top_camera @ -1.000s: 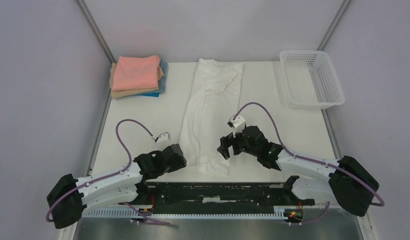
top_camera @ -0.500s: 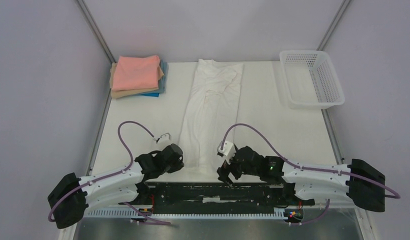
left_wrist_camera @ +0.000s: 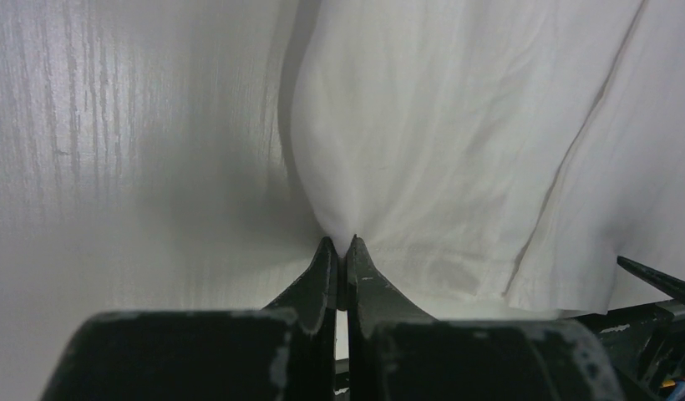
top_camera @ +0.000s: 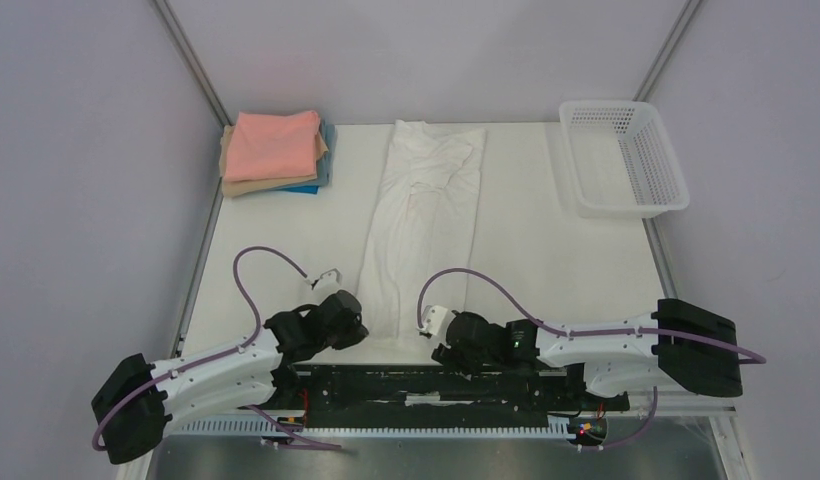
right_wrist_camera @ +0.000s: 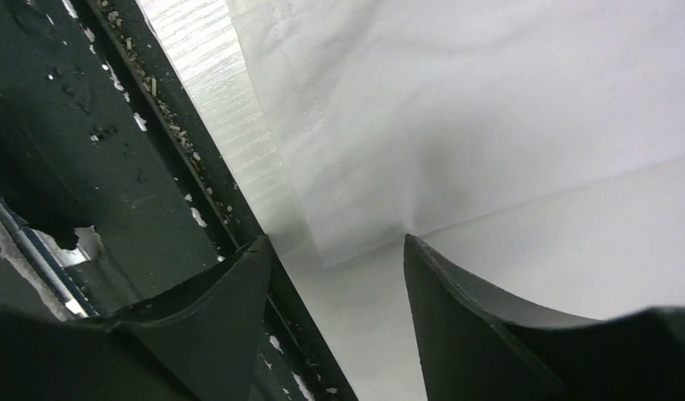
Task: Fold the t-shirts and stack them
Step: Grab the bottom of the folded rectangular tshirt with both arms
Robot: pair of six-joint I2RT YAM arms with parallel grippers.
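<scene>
One white t-shirt, three folded t-shirts, one basket, two arms.

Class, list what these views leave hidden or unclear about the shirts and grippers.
- Top view: near corners of the white t-shirt, covered by the arms.
- Top view: tan t-shirt and blue t-shirt under the salmon-pink t-shirt, only edges showing.
- Left wrist: layers pinched by the left gripper, hidden between its shut fingers.
- Right wrist: whether the open right gripper touches anything; height unreadable.
</scene>
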